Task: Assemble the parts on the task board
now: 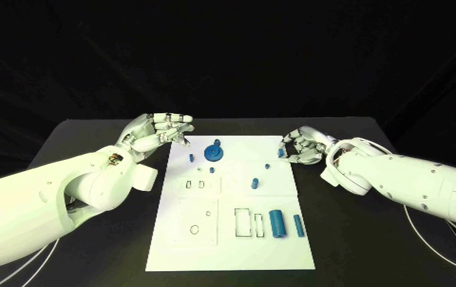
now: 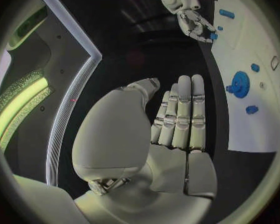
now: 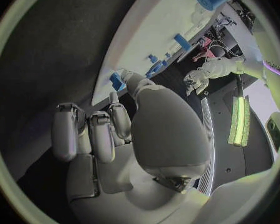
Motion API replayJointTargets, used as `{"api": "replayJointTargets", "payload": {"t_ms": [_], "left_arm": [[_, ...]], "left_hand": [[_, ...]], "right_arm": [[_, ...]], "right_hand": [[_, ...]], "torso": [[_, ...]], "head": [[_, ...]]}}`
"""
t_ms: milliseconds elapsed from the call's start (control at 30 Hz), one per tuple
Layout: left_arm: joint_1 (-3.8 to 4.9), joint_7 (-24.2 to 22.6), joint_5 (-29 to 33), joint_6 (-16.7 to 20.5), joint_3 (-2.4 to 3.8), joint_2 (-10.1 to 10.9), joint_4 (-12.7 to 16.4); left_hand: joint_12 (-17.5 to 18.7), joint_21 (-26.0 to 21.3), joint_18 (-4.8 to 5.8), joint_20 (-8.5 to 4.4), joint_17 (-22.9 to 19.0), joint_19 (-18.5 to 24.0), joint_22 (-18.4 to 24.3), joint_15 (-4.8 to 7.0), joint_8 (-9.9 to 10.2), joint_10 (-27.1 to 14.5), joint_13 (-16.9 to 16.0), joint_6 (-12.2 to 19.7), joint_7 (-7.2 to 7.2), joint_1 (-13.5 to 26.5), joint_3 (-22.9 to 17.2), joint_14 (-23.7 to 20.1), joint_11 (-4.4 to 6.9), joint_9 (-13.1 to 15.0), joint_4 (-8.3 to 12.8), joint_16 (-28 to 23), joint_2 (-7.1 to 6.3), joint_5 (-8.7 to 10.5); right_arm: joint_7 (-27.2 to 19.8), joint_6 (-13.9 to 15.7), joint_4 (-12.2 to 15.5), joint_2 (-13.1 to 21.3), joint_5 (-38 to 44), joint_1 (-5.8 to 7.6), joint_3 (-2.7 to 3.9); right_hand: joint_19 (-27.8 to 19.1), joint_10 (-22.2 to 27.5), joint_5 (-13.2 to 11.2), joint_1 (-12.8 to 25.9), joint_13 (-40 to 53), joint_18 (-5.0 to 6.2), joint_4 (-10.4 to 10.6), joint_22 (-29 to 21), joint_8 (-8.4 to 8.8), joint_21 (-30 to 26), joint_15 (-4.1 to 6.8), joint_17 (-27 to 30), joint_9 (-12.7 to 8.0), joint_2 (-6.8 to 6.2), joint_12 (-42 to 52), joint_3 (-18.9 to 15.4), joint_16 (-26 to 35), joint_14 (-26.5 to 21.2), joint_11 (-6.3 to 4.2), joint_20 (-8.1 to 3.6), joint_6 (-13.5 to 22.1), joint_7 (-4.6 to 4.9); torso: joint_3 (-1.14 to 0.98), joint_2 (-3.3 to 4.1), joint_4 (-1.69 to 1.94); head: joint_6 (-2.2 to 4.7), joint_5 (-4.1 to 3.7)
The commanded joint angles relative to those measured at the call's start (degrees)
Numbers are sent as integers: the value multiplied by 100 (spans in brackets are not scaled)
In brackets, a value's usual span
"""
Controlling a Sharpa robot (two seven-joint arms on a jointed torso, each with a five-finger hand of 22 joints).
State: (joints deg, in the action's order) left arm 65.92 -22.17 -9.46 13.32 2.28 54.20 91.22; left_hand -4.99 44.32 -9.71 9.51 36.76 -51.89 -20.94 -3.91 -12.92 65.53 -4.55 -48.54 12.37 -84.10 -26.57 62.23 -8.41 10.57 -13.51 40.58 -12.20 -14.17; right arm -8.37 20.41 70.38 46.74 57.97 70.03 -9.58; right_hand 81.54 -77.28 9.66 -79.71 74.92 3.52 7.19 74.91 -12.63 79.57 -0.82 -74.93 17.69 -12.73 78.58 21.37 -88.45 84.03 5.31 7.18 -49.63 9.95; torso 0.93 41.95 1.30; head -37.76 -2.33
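- The white board point(image 1: 231, 234) lies flat in the middle of the black counter point(image 1: 85, 142), between the two arms.
- Judging by the layout, the job is partly done: a blue gear point(image 1: 214, 153) sits at the far end of the board with small blue pegs point(image 1: 255, 183) near it.
- Two blue cylinders point(image 1: 277, 223) lie loose beside empty rectangular slots point(image 1: 242, 222) at the near end, so several pieces appear to be left to place.
- The left robot hand point(image 1: 157, 131) hovers just off the board's far left corner, fingers curled inward; its wrist view shows nothing held in it.
- The right robot hand point(image 1: 304, 145) is at the board's far right edge, thumb and finger around a small blue piece point(image 1: 282, 153) but not yet closed on it, close to the board surface.
- Whether that piece is already seated in the board, I cannot tell.
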Motion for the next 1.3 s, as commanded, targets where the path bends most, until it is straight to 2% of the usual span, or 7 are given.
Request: {"api": "replayJointTargets", "payload": {"t_ms": [33, 233, 833, 1300], "left_arm": [[2, -66, -25, -105, 3, -12, 6], [2, -64, -26, -109, 3, -14, 4], [2, -50, -27, -118, 3, -13, -2], [2, -36, -29, -131, 3, -13, -9]], "left_hand": [[37, 35, -68, -13, 8, 42, -10, -14, 38, -24, -8, 19, 45, 52, -31, -44, -2, 6, 10, 32, -4, 23], [37, 35, -68, -13, 8, 42, -10, -14, 38, -24, -8, 19, 45, 52, -31, -44, -2, 6, 10, 32, -4, 23], [37, 35, -68, -13, 8, 42, -10, -14, 38, -24, -8, 19, 45, 52, -31, -44, -2, 6, 10, 32, -4, 23], [37, 35, -68, -13, 8, 42, -10, -14, 38, -24, -8, 19, 45, 52, -31, -44, -2, 6, 10, 32, -4, 23]], "right_arm": [[82, -87, -21, -32, 66, -11, 1], [107, -100, -59, -82, 69, -28, 0], [127, -39, -114, -142, 80, -39, 0], [163, 477, -55, -147, 35, -40, 1]], "right_hand": [[53, -52, -16, -4, 44, -48, 1, 573, -38, 41, -22, -1069, 13, 81, 34, 55, -19, 491, -18, 1, -80, 0], [74, -101, -14, 17, 87, -54, 8, 598, -103, 60, 8, -1079, 31, 155, 70, 151, -21, 494, -54, -23, -219, -38], [111, -172, -16, 69, 149, -65, 18, 642, -194, 95, 53, -1102, 52, 248, 119, 290, -28, 501, -106, -64, -394, -97], [221, -334, -23, 189, 292, -102, 39, 769, -422, 218, 162, -1111, 135, 427, 226, 451, -30, 506, -233, -160, -676, -244]], "torso": [[-1, -1, 0], [0, 1, 1], [-4, -3, -2], [-3, -2, 3]], "head": [[-9, 5], [0, 4], [-16, 8], [-30, 2]]}}
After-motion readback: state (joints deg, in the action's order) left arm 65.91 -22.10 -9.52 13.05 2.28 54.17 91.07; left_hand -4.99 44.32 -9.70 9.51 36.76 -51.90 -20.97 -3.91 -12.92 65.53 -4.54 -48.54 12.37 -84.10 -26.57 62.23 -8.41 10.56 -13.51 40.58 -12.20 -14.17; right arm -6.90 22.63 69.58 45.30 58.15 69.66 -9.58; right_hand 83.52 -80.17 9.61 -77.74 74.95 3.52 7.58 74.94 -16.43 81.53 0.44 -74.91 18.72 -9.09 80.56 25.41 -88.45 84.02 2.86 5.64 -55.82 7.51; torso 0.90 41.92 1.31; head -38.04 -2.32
